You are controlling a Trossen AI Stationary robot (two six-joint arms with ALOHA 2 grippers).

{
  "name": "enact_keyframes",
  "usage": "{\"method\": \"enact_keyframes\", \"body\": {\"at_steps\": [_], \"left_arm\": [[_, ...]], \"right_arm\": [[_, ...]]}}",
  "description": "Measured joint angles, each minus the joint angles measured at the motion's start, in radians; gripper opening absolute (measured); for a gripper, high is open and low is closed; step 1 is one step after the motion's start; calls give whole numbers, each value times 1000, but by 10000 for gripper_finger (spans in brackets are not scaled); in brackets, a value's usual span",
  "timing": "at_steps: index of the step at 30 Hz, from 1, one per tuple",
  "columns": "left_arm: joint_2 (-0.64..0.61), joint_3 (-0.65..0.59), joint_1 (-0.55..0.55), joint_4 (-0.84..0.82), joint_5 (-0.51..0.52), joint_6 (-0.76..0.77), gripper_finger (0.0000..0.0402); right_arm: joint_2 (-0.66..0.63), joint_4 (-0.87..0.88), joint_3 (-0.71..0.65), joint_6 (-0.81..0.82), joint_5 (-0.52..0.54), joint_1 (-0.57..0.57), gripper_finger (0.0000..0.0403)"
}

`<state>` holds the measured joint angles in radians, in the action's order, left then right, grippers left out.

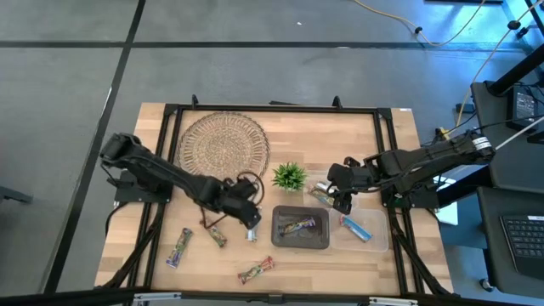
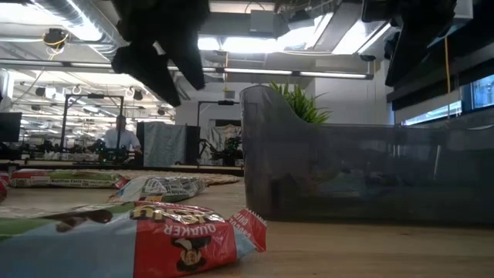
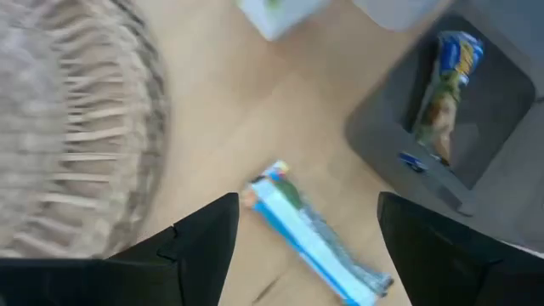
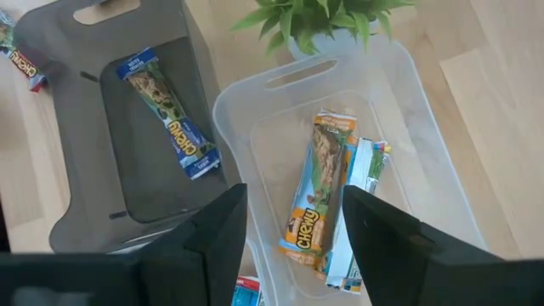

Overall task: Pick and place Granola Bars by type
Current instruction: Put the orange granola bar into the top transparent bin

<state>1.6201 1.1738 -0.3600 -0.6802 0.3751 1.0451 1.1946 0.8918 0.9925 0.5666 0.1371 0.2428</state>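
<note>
My left gripper [image 3: 306, 246] hangs spread over a blue-and-white bar [image 3: 313, 240] lying on the wood beside the grey bin [image 1: 300, 229] — if I descend off-centre, a finger could skid the slick wrapper away. My right gripper [image 4: 293, 225], released and empty, hovers over the clear bin [image 4: 408, 119].

Glossy wrapped Granola Bars [image 4: 322, 202], clear plastic bin [image 4: 399, 93], pale wood table [image 1: 357, 140]

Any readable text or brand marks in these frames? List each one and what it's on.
"QUAKER": red-ended bar wrapper nearest the low camera.
"CHEWY": blue-edged bar in the grey bin.
"CHEWY": orange-ended bar in the clear bin.
Blue bar between the left gripper fingers: print blurred.
Other wrappers: too small.
</note>
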Motion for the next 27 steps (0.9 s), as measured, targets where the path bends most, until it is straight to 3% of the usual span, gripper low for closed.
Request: {"method": "enact_keyframes", "body": {"at_steps": [5, 14, 27], "left_arm": [[80, 48, -20, 5, -19, 9, 273], [175, 48, -55, 0, -30, 196, 272], [275, 48, -90, 44, -57, 341, 273]], "right_arm": [[0, 0, 0, -1, 0, 0, 197], [0, 0, 0, -2, 1, 0, 197], [0, 0, 0, -2, 1, 0, 197]]}}
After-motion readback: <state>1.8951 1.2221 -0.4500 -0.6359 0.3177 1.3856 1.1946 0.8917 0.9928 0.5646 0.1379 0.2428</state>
